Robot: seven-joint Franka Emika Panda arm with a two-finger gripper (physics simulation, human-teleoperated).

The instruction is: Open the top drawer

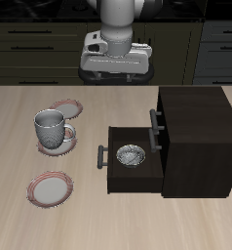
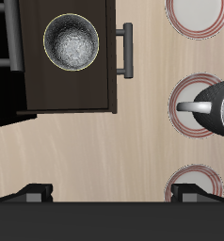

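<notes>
Top drawer (image 1: pixel 157 124), the uppermost of three in the blackish-brown box cabinet (image 1: pixel 196 137), sits at the right of the frame in the exterior view. Its flat dark front is flush with the cabinet body and its short grey bar handle (image 1: pixel 154 125) is free. It looks fully shut.

Below it, the cabinet's bottom drawer (image 1: pixel 116 178) stands pulled well out toward the middle of the frame. Its own grey bar handle (image 1: pixel 101 156) is at the outer end. A small round metallic bowl (image 1: pixel 131 154) lies inside it, and the wrist view shows the same bowl (image 2: pixel 74 42) in the open tray.

The tool (image 1: pixel 116 70) hangs at the upper middle of the frame, above the back edge of the light wooden counter (image 1: pixel 89 220) and well apart from the handles. In the wrist view the tool (image 2: pixel 114 193) has its two dark fingers (image 2: pixel 34 192) spread wide, with only bare counter between them, so it grips nothing.

At the left of the frame a grey ceramic mug (image 1: pixel 52 126) stands on a red-rimmed white plate (image 1: pixel 61 146). A second such plate (image 1: pixel 67 104) lies just behind it. A third plate (image 1: pixel 50 187) lies nearer the front edge, at the lower left.
</notes>
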